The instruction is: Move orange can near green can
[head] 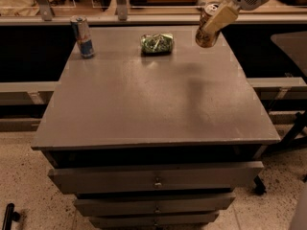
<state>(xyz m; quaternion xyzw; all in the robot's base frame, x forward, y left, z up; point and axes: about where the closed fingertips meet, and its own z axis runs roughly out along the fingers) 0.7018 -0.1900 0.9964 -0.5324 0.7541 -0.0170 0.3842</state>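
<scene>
You've got the orange can (204, 37) pinched in the gripper (214, 23), airborne right of the green can (157, 43); setting it down nearby remains.

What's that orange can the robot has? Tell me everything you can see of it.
The orange can is an orange-brown metal can with a silver top. It is tilted and held in the air over the table's far right part, touched only by the gripper, whose tan finger lies across its side. The green can lies to its left, apart.
</scene>
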